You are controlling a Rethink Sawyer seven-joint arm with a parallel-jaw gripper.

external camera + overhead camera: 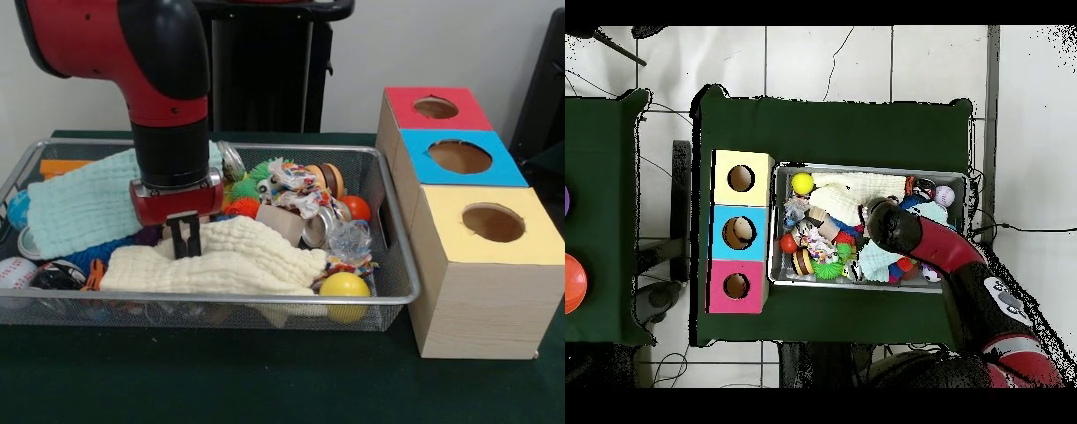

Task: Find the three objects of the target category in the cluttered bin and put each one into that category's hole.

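While the arm hangs low over the left half of the bin (388, 300), no plush animal can be identified anywhere in the clutter from either view, so progress is judged as early: the search step is in hand and no deposit can be confirmed.

Gripper (185, 238): its two dark fingers point straight down, close together, with tips touching or pressed into the cream cloth (247, 261). Whether they pinch a fold of it cannot be told; nothing is visibly lifted.

Bin contents, front view: the cream cloth covers the near centre; a pale green cloth (79, 203) lies at 9 o'clock from the gripper; a yellow ball (344, 285) sits at the near right corner; a rope toy (296, 187), green spiky balls (252, 179), an orange ball (357, 208) and a crushed can (320, 228) crowd the area at 2 o'clock from the gripper. A baseball (16, 272) lies at the near left edge.

Target hole (435, 108): in the red-topped box, farthest of three boxes standing in a row just right of the bin on the desk (221, 380). It looks empty at the opening; the interior is not visible.

Outstanding: all three animals remain to be found, probably beneath the cloths, then carried one by one to the red box. The cloths likely need shifting first.
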